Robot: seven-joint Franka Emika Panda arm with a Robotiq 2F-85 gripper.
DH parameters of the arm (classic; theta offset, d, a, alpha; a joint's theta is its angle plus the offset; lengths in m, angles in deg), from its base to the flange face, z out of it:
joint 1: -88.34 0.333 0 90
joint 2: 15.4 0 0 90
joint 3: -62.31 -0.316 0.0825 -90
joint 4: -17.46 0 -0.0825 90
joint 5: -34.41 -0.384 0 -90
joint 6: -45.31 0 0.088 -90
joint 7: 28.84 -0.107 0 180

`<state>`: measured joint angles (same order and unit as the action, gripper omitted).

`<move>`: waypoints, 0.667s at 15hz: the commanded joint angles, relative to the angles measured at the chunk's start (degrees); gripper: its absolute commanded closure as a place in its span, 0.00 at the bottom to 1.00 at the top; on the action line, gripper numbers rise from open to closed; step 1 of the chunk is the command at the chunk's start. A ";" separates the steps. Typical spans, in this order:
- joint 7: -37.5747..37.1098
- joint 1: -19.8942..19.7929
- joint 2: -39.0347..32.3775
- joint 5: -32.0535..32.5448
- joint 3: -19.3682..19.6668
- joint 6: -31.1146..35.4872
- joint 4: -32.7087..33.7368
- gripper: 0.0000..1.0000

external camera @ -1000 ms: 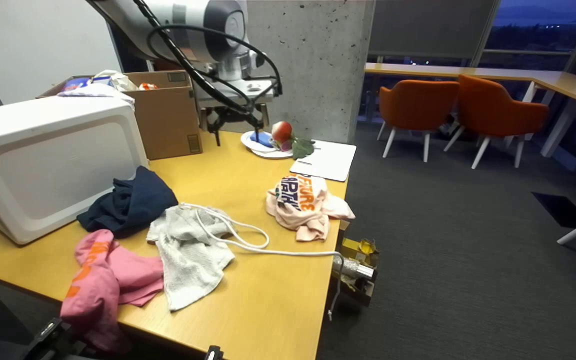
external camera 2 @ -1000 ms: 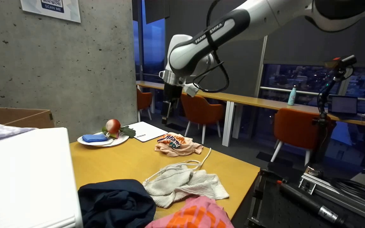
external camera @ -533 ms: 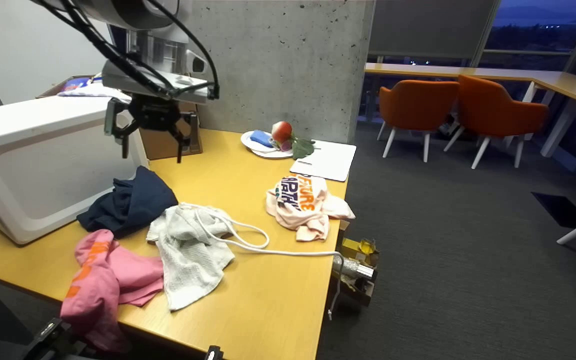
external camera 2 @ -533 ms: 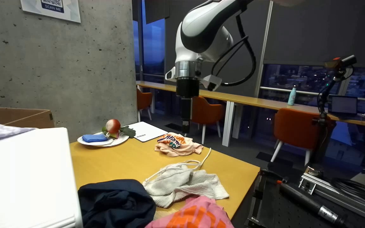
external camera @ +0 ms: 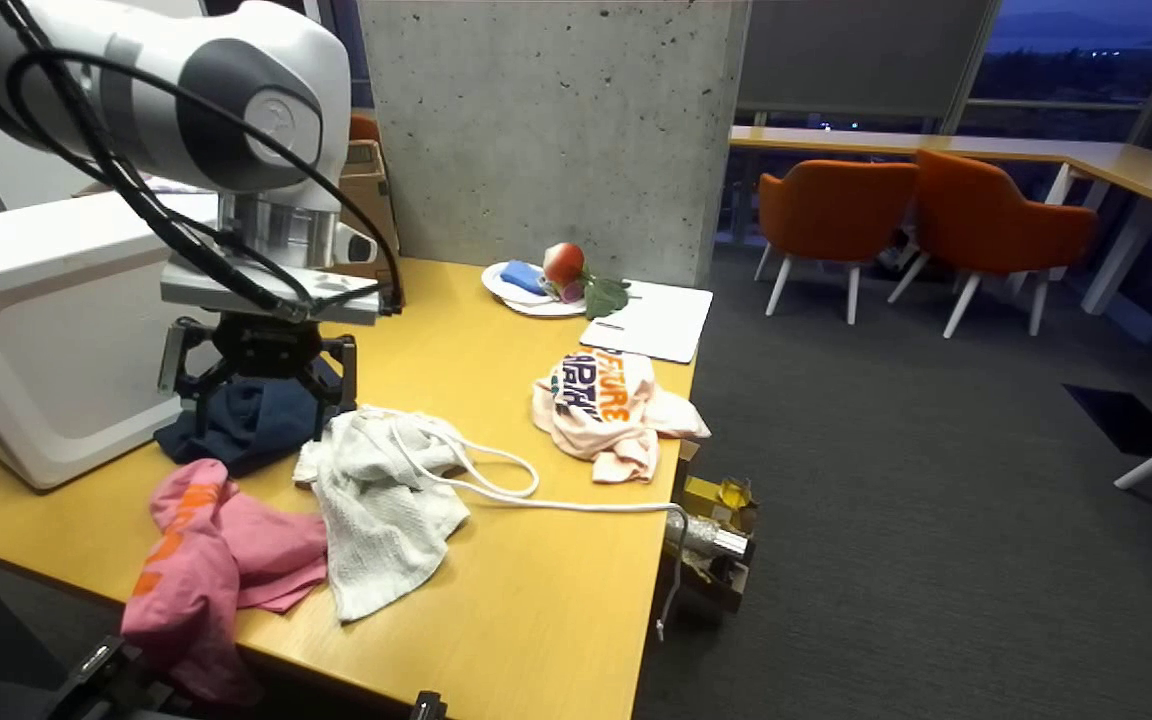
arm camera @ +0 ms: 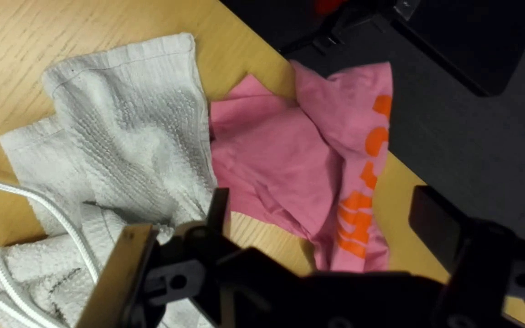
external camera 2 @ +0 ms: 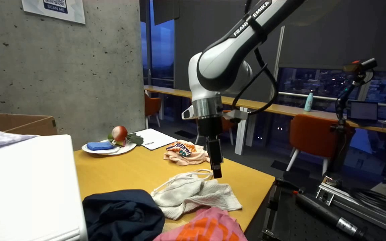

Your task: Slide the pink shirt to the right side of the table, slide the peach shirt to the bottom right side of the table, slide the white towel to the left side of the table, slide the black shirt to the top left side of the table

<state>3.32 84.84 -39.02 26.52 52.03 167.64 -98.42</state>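
Black gripper [external camera: 260, 424] hangs over the table [external camera: 536, 600], fingers spread wide! Below it lies the pink shirt [arm camera: 280, 155], framed between the fingertips in the wrist view, with the white towel [arm camera: 139, 141] just beside it. Near and lower, the black shirt [external camera 2: 122, 214]! Well apart from the gripper, past the towel, sits the peach shirt [external camera: 601, 420].

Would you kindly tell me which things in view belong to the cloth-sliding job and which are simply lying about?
Belongs to the job:
pink shirt with orange lettering
white towel
peach shirt with printed letters
black shirt, really dark navy

Just lying about:
white cord, partly over the white towel
white plate with a blue item
white board
large white container
cardboard box
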 commanded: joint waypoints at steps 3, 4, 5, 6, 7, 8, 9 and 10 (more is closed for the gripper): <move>-3.92 3.25 -8.42 10.68 3.84 7.84 4.89 0.00; -4.93 3.74 -9.40 12.67 4.35 9.26 5.78 0.00; -5.72 4.11 -10.63 14.07 4.62 10.35 7.16 0.00; -6.08 4.28 -11.83 15.20 4.77 11.26 8.50 0.00; -6.66 4.51 -13.33 15.82 4.77 11.67 10.20 0.00; -6.98 4.64 -14.63 16.32 4.74 11.93 11.61 0.00; -7.14 4.81 -16.00 16.59 4.52 12.41 13.01 0.00; -7.31 5.06 -17.16 16.76 4.33 12.67 14.23 0.00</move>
<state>-2.58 88.51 -52.19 41.39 55.93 179.35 -88.96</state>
